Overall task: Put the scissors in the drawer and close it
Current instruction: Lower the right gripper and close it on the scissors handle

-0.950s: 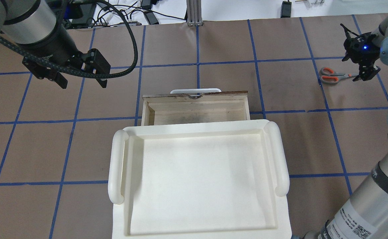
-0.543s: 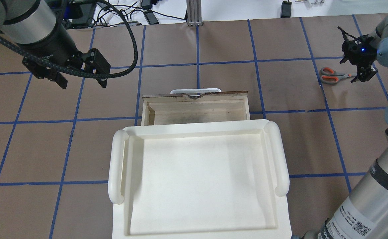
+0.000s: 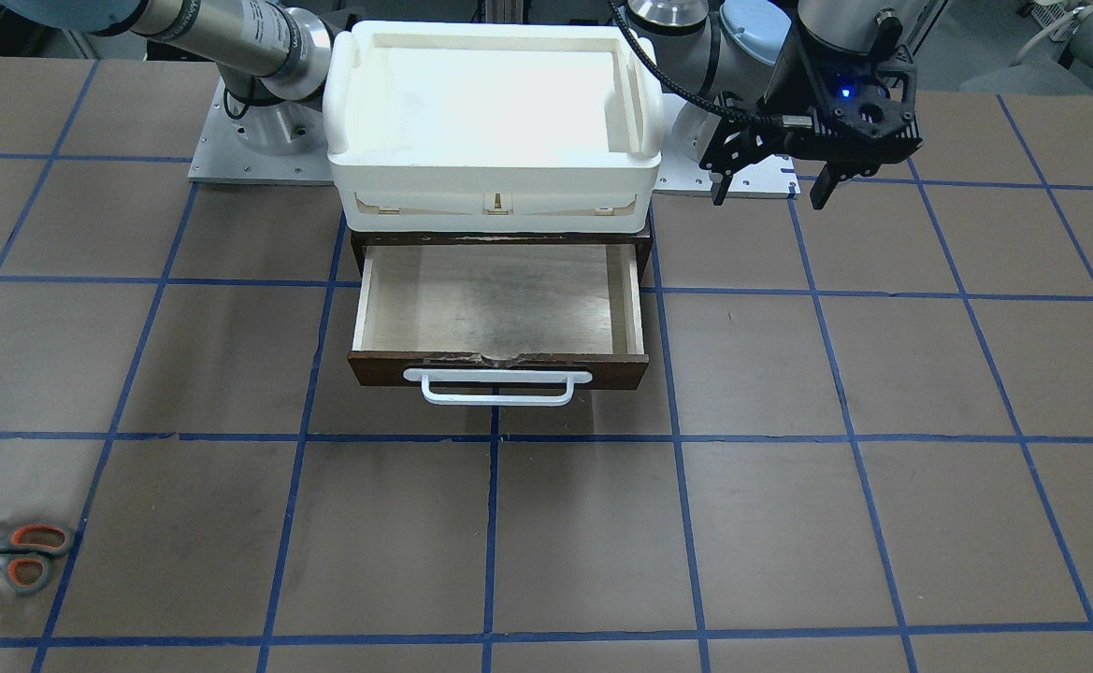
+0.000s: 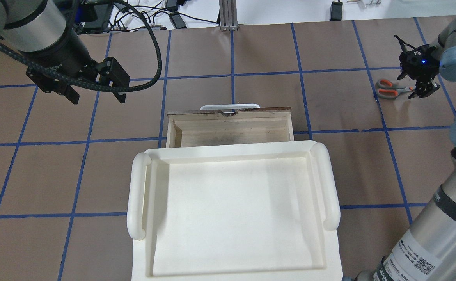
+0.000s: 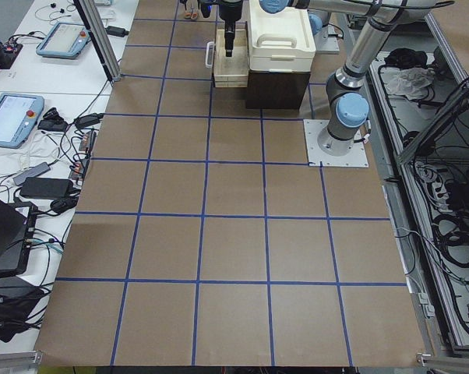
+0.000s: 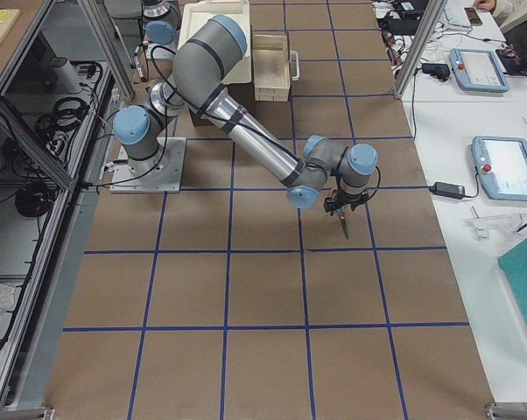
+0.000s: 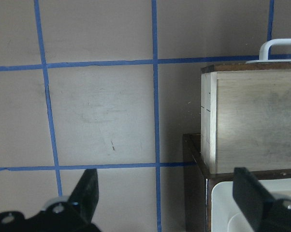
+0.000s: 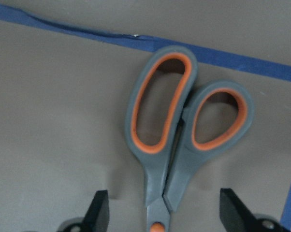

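Right gripper [image 8: 165, 215] hangs low over the scissors [image 4: 391, 91], which lie on the tabletop [image 4: 251, 50] at about two o'clock from the open, empty drawer [image 3: 499, 304] in the overhead view. Its fingers [image 8: 99, 212] are spread either side of the orange pivot. A clean pickup likely means descending squarely and clamping near that pivot. The left gripper [image 4: 97, 98] hangs at ten o'clock, fingers apart.

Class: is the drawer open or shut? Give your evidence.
Open. The drawer is pulled out from under the white tray, its empty plywood floor exposed.
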Robot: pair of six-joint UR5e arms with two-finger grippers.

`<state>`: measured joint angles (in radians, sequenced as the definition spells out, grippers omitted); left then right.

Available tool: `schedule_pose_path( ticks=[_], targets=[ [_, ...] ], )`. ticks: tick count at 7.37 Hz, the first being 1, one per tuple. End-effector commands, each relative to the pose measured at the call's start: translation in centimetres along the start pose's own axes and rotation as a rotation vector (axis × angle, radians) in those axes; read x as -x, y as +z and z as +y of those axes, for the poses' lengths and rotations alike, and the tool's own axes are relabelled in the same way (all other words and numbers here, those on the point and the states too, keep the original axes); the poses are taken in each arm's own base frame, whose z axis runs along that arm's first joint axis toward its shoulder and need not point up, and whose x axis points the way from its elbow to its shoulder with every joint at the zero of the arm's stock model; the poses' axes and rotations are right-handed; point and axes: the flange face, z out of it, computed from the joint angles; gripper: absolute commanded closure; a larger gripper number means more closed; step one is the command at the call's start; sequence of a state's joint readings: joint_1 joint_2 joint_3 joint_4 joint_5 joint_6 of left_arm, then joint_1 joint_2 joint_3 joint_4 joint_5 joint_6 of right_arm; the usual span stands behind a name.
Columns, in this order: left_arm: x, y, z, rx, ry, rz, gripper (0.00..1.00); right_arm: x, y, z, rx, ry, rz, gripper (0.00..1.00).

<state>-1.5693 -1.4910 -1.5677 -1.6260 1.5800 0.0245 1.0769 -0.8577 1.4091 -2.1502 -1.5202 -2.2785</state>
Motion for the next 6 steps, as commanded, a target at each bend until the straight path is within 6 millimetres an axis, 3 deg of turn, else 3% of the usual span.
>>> schedule_pose_path(
  ticks=[1, 3, 4, 6],
  targets=[
    [0.00, 0.00, 0.00, 0.000, 0.000, 0.000, 0.00, 0.04, 0.49, 0.00, -0.005, 0.007, -0.006, 0.18],
    [0.01, 0.02, 0.02, 0.002, 0.000, -0.001, 0.00, 0.04, 0.49, 0.00, -0.005, 0.009, -0.006, 0.27],
    [0.01, 0.02, 0.02, 0.002, 0.000, -0.001, 0.00, 0.05, 0.38, 0.01, -0.003, 0.007, -0.006, 0.48],
    [0.01, 0.01, 0.02, 0.002, 0.000, -0.001, 0.00, -0.01, 0.06, -0.09, 0.001, -0.005, -0.004, 0.99]
  ],
)
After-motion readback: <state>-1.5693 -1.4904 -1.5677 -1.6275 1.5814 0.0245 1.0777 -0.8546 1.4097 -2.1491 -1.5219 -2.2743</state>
